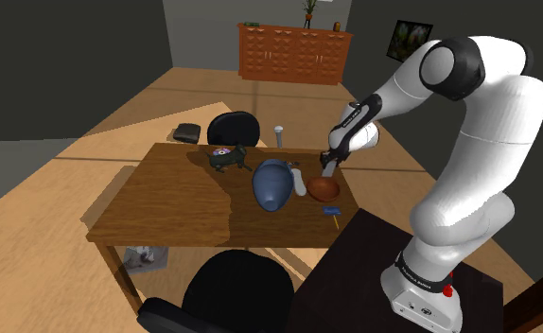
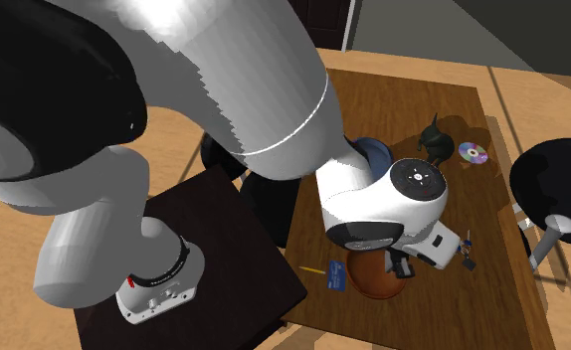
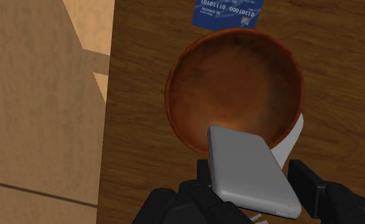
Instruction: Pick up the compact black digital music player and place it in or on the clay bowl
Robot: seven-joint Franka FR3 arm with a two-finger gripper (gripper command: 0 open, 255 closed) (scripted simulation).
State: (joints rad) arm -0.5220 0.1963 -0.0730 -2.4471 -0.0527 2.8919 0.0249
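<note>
Tool (image 3: 252, 188) clasping grey player (image 3: 248, 167), over bowl (image 3: 233, 76)

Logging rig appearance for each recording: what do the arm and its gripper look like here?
The arm is a chain of rounded glossy white links with dark round joint caps. Its base carries a black lettered band and a small red mark. The gripper is all black, with two blocky fingers.

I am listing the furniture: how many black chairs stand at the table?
2. The far chair stands behind the table in the shoulder view; the near chair stands before it. Others may be hidden.
</note>
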